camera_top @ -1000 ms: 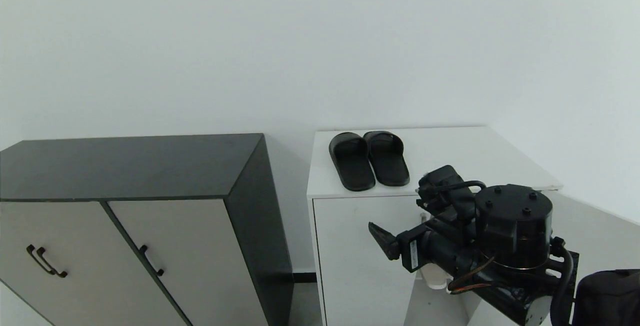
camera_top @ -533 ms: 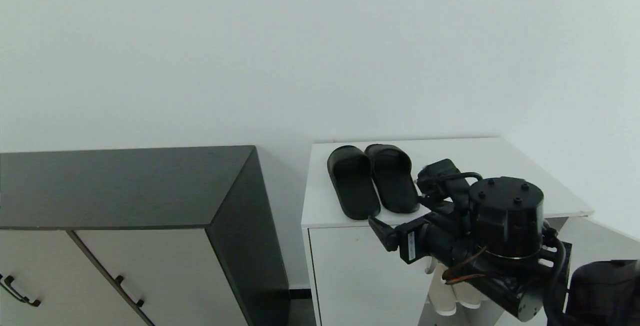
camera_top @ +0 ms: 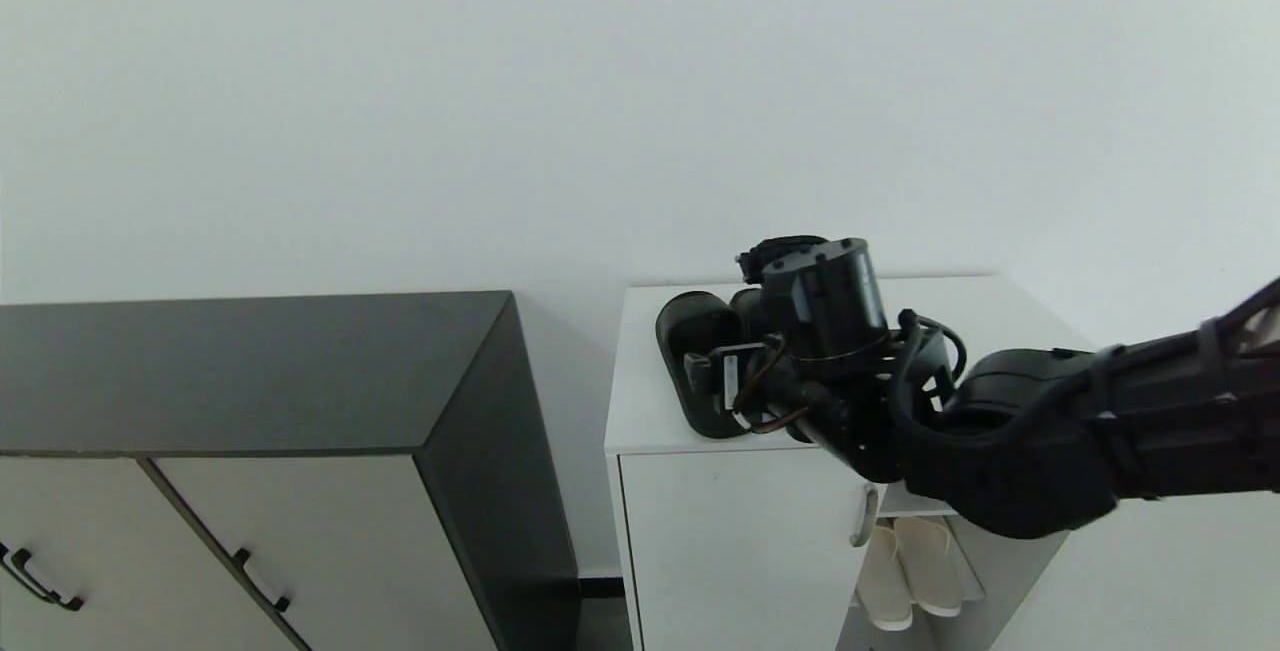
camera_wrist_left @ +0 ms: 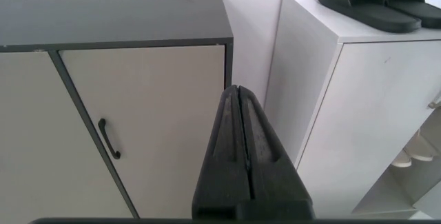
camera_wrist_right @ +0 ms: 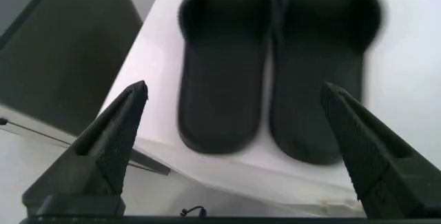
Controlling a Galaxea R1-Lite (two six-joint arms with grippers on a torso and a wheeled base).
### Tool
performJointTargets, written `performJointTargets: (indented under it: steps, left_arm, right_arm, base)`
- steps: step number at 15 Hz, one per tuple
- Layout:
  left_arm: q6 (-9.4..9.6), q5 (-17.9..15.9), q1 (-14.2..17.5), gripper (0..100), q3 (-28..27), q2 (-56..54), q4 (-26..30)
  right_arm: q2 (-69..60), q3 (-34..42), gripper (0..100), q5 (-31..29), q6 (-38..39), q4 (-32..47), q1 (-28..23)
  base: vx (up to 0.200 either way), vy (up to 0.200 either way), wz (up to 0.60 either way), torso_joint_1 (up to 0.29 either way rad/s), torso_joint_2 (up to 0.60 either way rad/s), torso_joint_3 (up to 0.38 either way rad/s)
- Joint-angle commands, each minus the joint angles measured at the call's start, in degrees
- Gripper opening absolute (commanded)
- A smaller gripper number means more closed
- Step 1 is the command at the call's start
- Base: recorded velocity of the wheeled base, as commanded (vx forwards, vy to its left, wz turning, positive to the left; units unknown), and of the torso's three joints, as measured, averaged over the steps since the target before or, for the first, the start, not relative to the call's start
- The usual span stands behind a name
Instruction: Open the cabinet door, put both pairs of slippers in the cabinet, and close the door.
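While the right pincer hangs with its fingers spread wide just above the pair of black slippers, those slippers lie side by side on top of the white cabinet, toward its left side. Lower down, a pair of white slippers rests on a shelf in the cabinet's open right part. The left pincer is closed on nothing, in front of the dark cabinet.

We find the black slippers side by side, soles down, on top of the white cabinet, near its front left edge. The white slippers stand inside the cabinet, exposed just beside the door.
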Motion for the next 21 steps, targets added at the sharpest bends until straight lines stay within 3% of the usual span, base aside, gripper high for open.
performJointTargets:
  steps: [1, 9, 14, 15, 21]
  left_arm:
    - [-0.09, 0.0, 0.0, 0, 0.0, 0.1, 0.0]
    - [-0.09, 0.0, 0.0, 0, 0.0, 0.0, 0.0]
    - [-0.09, 0.0, 0.0, 0, 0.0, 0.0, 0.0]
    - [-0.09, 0.0, 0.0, 0, 0.0, 0.0, 0.0]
    - [-0.09, 0.0, 0.0, 0, 0.0, 0.1, 0.0]
  right_arm:
    - [10.0, -6.6, 100, -0.5, 0.3, 0.5, -2.4]
    - [18.8, -16.9, 100, -0.5, -2.1, -0.6, -8.3]
    - [23.5, -23.7, 100, -0.7, -2.9, -1.4, -8.7]
    - [23.7, -24.3, 0, -0.7, -3.0, -2.3, -9.0]
    - [23.5, -24.7, 0, -0.8, -3.9, -3.4, -9.2]
  base:
    - [0.0, 0.0, 0.0, 0.0, 0.0, 0.0]
    - [0.0, 0.0, 0.0, 0.0, 0.0, 0.0]
    - [0.0, 0.0, 0.0, 0.0, 0.0, 0.0]
    - [0.0, 0.0, 0.0, 0.0, 0.0, 0.0]
    - [0.0, 0.0, 0.0, 0.0, 0.0, 0.0]
